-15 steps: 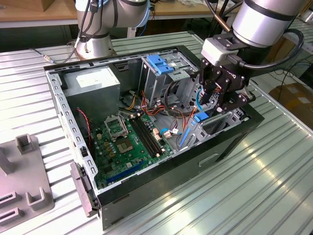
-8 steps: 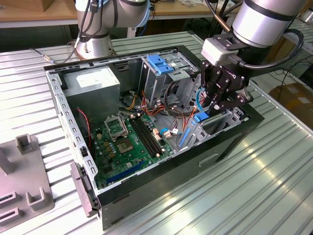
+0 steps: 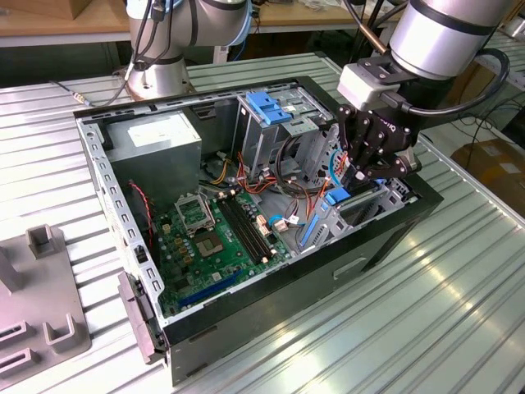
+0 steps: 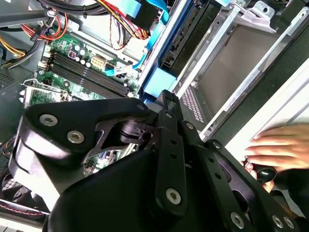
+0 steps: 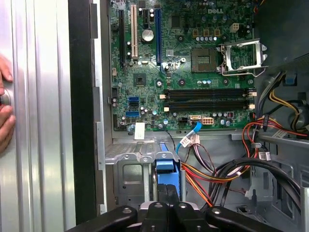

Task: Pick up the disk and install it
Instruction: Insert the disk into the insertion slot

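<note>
My gripper point(image 3: 358, 179) hangs over the open computer case point(image 3: 271, 316), on the exterior view's right side. My fingers point(image 5: 162, 195) are pressed together. Their tips sit right at the blue end of the disk point(image 5: 166, 169). The disk stands on its edge in the grey drive bay point(image 5: 126, 175), beside the green board point(image 5: 183, 63).

I think this could go wrong. If the disk leans a little, it may get stuck in the bay. My tips may slip off the smooth blue end. The red and orange wires point(image 5: 212, 175) lie just beside the disk and could get caught. A hand point(image 4: 282, 145) rests on the table point(image 3: 426, 328) beside the case.
</note>
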Available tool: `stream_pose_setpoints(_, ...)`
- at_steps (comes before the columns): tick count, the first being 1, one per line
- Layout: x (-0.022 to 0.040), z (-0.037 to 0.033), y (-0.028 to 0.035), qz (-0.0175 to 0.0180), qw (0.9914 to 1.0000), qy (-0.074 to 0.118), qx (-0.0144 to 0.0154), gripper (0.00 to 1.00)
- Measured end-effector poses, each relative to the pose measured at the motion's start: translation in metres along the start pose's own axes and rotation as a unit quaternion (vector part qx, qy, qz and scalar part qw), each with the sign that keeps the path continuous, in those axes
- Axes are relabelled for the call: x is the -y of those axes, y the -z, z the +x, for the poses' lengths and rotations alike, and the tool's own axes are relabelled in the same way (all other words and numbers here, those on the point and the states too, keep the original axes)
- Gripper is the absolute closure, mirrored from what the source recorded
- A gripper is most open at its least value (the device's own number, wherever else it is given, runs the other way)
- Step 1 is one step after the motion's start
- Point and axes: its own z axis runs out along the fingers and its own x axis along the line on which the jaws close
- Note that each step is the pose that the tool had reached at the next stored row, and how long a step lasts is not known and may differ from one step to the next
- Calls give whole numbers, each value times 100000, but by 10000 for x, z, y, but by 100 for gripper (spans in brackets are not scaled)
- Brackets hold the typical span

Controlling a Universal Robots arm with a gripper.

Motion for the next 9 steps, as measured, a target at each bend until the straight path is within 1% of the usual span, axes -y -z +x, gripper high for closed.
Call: stream_pose_setpoints(9, 0, 0, -2, -1, 100000, 0, -3, 90)
